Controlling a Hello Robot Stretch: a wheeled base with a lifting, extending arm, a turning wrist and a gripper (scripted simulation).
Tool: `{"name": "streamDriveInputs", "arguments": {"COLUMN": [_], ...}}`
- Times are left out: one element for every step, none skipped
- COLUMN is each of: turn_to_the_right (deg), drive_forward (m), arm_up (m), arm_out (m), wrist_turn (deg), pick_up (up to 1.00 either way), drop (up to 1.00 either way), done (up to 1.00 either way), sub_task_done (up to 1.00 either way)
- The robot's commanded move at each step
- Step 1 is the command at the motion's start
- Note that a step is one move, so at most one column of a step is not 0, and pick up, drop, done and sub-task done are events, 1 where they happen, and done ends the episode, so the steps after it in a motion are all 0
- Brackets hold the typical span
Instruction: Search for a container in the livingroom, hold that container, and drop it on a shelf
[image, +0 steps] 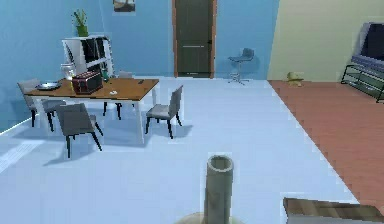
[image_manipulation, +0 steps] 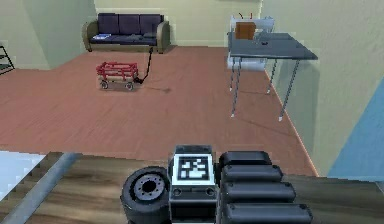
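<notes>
Low at the arm side view's bottom edge, the gripper (image_manipulation: 146, 194), a dark rounded body just left of a white marker square (image_manipulation: 193, 168), with the arm's dark segments (image_manipulation: 256, 186) to the right. Underneath and behind, a brown wooden surface (image_manipulation: 95, 172). Far end hidden, so cannot tell how the jaws stand, nor whether anything is held. Farther out on the reddish floor, a red wagon (image_manipulation: 116, 74), a dark sofa (image_manipulation: 127, 28) against the far wall, and a grey table (image_manipulation: 268, 48) on thin metal legs with a white chair (image_manipulation: 248, 22) behind it. In the forward view, a wood-topped dining table (image: 128, 93) at left with grey chairs (image: 166, 110) around it. On its top, a dark reddish box (image: 86, 82) among smaller blobs, too small to confirm. Behind that table, a white shelf unit (image: 88, 50) with a plant (image: 80, 22) on top. Also a dark door (image: 194, 38) at the back, a television (image: 371, 44) at the right edge, and a tan open-necked vase close in front, the closest match in shape for the task's thing.
</notes>
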Motion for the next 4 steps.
{"name": "streamDriveInputs", "arguments": {"turn_to_the_right": [0.0,0.0,0.0,0.0], "drive_forward": [0.0,0.0,0.0,0.0], "arm_up": [0.0,0.0,0.0,0.0], "arm_out": [0.14,0.0,0.0,0.0], "wrist_turn": [0.0,45.0,45.0,45.0], "pick_up": [0.0,0.0,0.0,0.0], "drop": [0.0,0.0,0.0,0.0], "done": [0.0,0.0,0.0,0.0], "sub_task_done": [0.0,0.0,0.0,0.0]}}
